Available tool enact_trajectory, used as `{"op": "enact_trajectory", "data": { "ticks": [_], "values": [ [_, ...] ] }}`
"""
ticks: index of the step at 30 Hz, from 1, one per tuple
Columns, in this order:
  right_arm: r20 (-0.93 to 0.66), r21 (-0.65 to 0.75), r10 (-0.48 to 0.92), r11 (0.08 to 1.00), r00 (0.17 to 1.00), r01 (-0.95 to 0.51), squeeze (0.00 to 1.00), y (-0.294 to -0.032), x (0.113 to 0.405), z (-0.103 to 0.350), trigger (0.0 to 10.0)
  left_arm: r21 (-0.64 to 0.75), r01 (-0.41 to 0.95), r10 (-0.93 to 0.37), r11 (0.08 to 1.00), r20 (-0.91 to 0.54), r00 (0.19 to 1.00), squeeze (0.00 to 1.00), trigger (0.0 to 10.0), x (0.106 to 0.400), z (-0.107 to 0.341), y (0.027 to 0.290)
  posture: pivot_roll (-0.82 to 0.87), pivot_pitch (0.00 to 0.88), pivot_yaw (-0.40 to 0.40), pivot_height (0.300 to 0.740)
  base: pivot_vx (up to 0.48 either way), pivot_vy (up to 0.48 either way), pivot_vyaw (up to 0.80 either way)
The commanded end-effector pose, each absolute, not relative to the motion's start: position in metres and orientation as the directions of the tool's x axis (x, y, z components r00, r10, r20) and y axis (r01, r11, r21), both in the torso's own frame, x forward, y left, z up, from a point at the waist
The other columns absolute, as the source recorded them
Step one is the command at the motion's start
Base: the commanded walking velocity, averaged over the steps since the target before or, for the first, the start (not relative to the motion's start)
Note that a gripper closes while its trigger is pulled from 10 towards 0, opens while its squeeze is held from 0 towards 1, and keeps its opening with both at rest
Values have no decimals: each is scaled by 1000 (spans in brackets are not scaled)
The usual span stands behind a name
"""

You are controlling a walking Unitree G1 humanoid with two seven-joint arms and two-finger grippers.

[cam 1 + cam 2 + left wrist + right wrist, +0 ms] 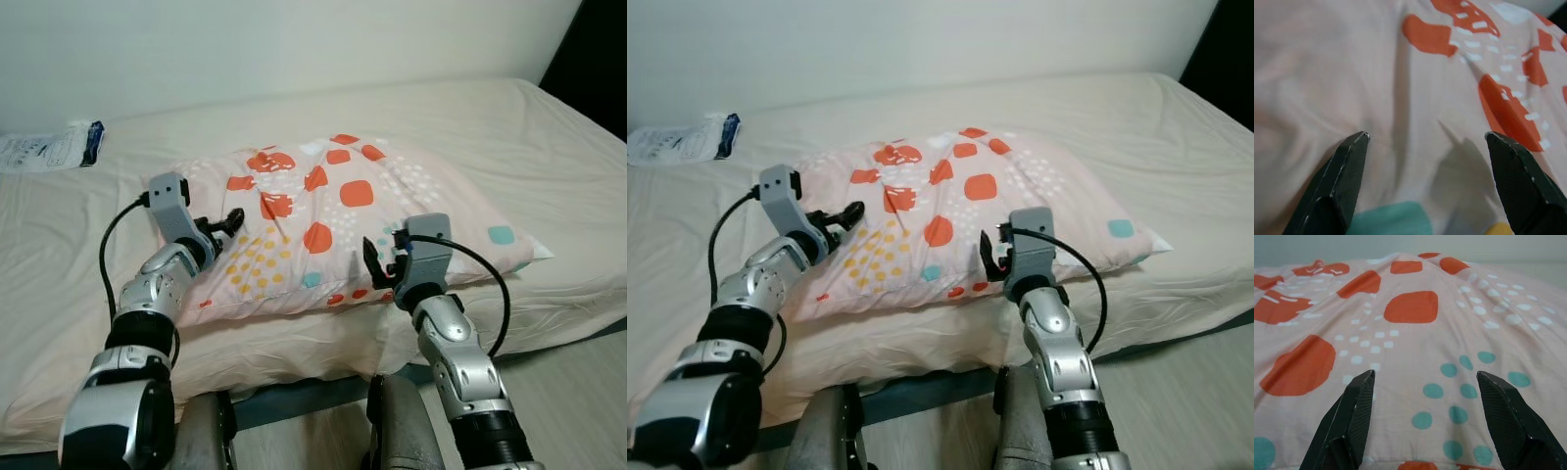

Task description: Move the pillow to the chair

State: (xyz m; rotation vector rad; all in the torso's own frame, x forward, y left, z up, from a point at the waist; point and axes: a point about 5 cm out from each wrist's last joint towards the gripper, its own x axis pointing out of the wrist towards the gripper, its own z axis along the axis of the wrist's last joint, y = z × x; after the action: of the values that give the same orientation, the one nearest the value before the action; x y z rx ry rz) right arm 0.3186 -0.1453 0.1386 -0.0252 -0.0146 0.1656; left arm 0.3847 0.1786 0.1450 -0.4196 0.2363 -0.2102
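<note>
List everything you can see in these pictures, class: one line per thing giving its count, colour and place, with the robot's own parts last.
pillow: one, pink with orange, teal, yellow and white spots, lying on the bed near its front edge
bed: one, cream sheet, across the scene
plastic packet: one, white and blue, at the bed's far left by the wall
wall: one, white, behind the bed
left gripper: one, black fingers, open, over the pillow's left part
right gripper: one, black fingers, open, at the pillow's front edge

From my remote seat: the white packet (47, 149) is cut off at the frame's edge, its print too small to read (the bed (549, 147) also runs out of frame).
</note>
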Motion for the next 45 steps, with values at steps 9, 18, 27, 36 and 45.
{"op": "enact_trajectory", "data": {
  "ticks": [9, 18, 27, 36, 45],
  "values": [
    [7, -10, 181, 983, 983, -181, 0, -144, 315, 139, 10000, -303, 148, -239, 941, -288, 927, 0, 10000, 384, 128, 185, -8, 139, 20, 543, 0, 0, 0],
    [11, -9, 183, 983, 983, -183, 0, -146, 315, 141, 10000, -164, -108, 56, 981, -294, 954, 0, 10000, 384, 127, 216, -5, 132, 21, 543, 0, 0, 0],
    [16, -4, 188, 982, 982, -188, 0, -144, 316, 142, 10000, -175, -183, 119, 967, -326, 938, 0, 10000, 381, 129, 241, -9, 122, 27, 543, 0, 0, 0],
    [8, 15, 198, 980, 980, -198, 0, -142, 316, 140, 10000, -335, -84, -103, 939, -503, 858, 0, 10000, 368, 98, 220, -1, 112, 26, 543, 0, 0, 0],
    [9, 17, 196, 980, 981, -196, 0, -143, 317, 141, 10000, -486, 53, -342, 872, -530, 776, 0, 10000, 360, 86, 194, -2, 119, 29, 543, 0, 0, 0]
  ]
}}
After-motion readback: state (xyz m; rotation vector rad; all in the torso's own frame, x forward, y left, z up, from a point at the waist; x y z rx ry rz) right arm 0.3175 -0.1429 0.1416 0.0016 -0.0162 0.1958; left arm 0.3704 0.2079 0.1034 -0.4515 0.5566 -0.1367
